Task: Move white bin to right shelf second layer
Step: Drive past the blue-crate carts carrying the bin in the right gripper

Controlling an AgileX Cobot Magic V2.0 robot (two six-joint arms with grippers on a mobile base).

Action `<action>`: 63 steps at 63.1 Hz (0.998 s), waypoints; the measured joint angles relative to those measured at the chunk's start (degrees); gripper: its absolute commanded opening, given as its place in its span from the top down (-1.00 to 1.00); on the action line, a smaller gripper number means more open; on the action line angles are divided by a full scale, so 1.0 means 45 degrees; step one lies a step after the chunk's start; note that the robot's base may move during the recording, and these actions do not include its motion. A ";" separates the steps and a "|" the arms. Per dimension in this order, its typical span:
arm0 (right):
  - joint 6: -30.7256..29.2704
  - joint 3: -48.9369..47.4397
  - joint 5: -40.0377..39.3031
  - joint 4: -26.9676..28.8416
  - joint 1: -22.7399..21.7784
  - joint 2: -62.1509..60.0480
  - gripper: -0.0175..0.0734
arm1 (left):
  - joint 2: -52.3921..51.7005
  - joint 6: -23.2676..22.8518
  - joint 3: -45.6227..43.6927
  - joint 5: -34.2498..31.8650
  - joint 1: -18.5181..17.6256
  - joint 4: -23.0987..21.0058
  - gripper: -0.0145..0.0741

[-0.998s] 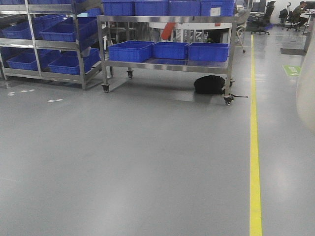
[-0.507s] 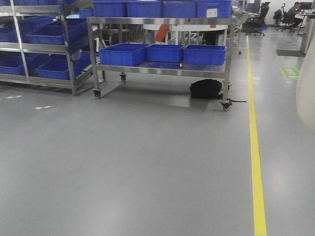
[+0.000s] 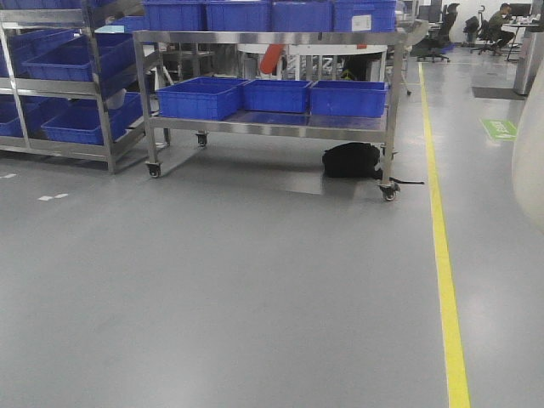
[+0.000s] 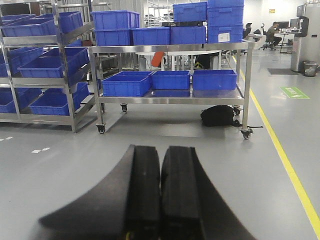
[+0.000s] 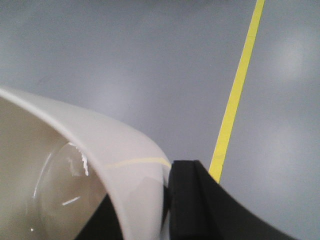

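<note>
The white bin (image 5: 65, 150) fills the lower left of the right wrist view, with its cream rim curving across and a glossy inside. My right gripper (image 5: 145, 200) is shut on the bin's wall: one black finger (image 5: 192, 200) presses the outside and the other shows dark inside the bin. The bin's pale side (image 3: 531, 144) also shows at the right edge of the front view, held above the grey floor. My left gripper (image 4: 160, 152) is shut, its pads together with nothing between them. The right shelf second layer is out of view.
A wheeled steel cart (image 3: 272, 125) with blue crates (image 3: 200, 96) stands ahead, a black bag (image 3: 350, 160) under it. A rack of blue crates (image 3: 59, 72) stands on the left. A yellow floor line (image 3: 442, 238) runs along the right. People sit at desks (image 3: 497, 17) far back.
The cart and rack have slid left and grown slightly larger in the front view, so the base has been rolling toward them. The bin stays in the right gripper.
</note>
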 measured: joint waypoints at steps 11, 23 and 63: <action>0.0000 0.0000 0.0000 0.0000 0.0000 0.0000 0.49 | 0.0000 0.0000 0.0000 0.0000 0.0000 0.0000 0.48; 0.0000 0.0000 0.0000 0.0000 0.0000 0.0000 0.49 | 0.0000 0.0000 0.0000 0.0000 0.0000 0.0000 0.48; 0.0000 0.0000 0.0000 0.0000 0.0000 0.0000 0.49 | 0.0000 0.0000 0.0000 0.0000 0.0000 0.0000 0.48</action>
